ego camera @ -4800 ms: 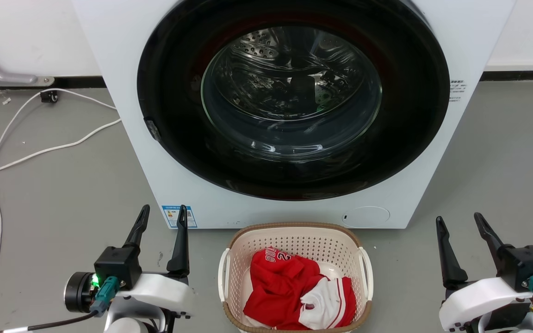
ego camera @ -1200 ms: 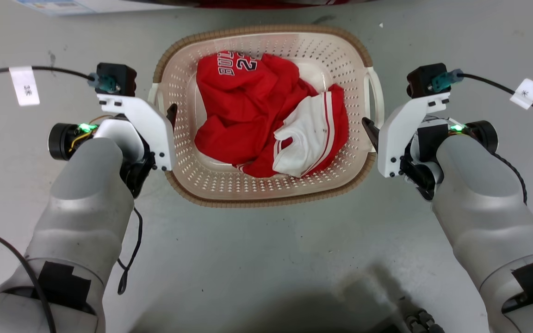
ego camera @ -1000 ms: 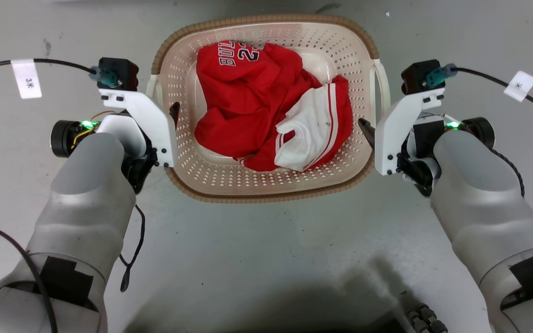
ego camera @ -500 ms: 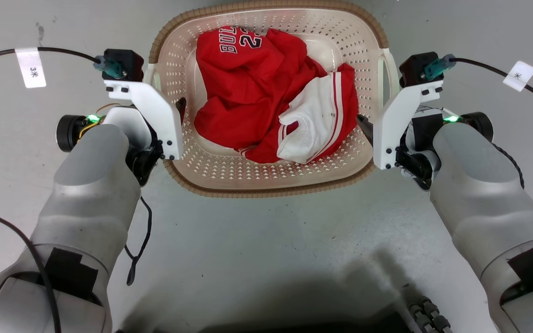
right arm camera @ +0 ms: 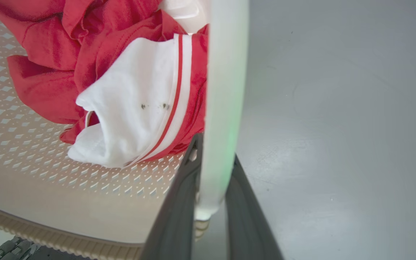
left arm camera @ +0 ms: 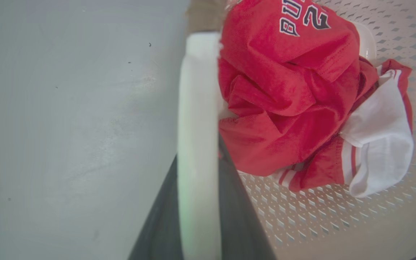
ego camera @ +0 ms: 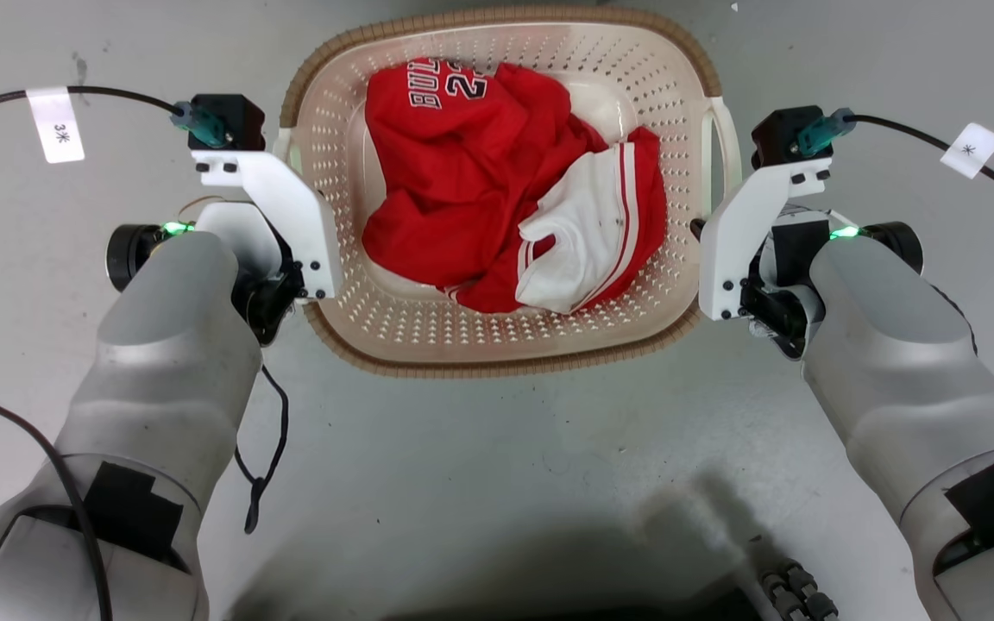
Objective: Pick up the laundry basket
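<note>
Left gripper (left arm camera: 198, 151): its two dark fingers stand either side of the basket's left handle (left arm camera: 199, 108), pressed against it; jaws clamped on that handle.
Laundry basket (ego camera: 462, 328): upright on the grey floor (ego camera: 497, 483), between the two arms, one handle in each gripper.
Load: a red jersey (ego camera: 462, 164) and a white-and-red garment (ego camera: 592, 233) lie crumpled inside, near the middle.
Right gripper (right arm camera: 216, 148): fingers flank the right handle (right arm camera: 226, 90) closely; jaws closed on it.
Done: reach and grasp look complete on both sides.
Left: the lift itself. The base is not yet clear of the floor.
Next move: probably an even raise of both arms, keeping the rim level.
</note>
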Controlling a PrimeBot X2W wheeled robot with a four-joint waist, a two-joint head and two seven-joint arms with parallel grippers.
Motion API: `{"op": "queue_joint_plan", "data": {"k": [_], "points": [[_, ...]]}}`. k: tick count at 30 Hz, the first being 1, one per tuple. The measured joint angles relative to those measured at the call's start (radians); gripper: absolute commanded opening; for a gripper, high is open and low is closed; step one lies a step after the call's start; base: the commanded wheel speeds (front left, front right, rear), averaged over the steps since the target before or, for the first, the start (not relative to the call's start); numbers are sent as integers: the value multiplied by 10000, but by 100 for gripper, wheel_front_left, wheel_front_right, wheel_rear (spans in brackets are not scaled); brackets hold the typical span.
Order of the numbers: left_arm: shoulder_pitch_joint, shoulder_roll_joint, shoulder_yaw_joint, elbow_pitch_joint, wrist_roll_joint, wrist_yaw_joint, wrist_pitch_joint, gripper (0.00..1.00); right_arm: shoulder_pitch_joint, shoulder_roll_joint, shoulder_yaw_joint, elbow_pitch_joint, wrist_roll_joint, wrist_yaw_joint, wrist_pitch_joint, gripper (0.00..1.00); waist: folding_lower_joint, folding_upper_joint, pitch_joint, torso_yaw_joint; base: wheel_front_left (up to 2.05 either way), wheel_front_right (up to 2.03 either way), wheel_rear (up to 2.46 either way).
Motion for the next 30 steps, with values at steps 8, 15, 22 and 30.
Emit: {"op": "queue_joint_plan", "data": {"k": [8,15,22,30], "points": [[319,-2,-387,35,-516,13,742,0,323,-50,558,-82,650,-12,642,0,0,0,-595,31,0,0,0],[739,-42,-694,58,-1018,59,1572,0,727,-88,1062,-113,1227,-58,1438,0,-1,0,-1552,79,0,0,0],[1371,-144,-1028,48,-1544,69,2520,0,1253,-123,1442,12,1664,-58,2224,0,-1,0,-2770,148,0,0,0],[2229,-314,-1350,56,-2125,75,3475,0,1908,-169,1710,205,1969,-59,3104,0,-2,0,-4445,292,0,0,0]]}}
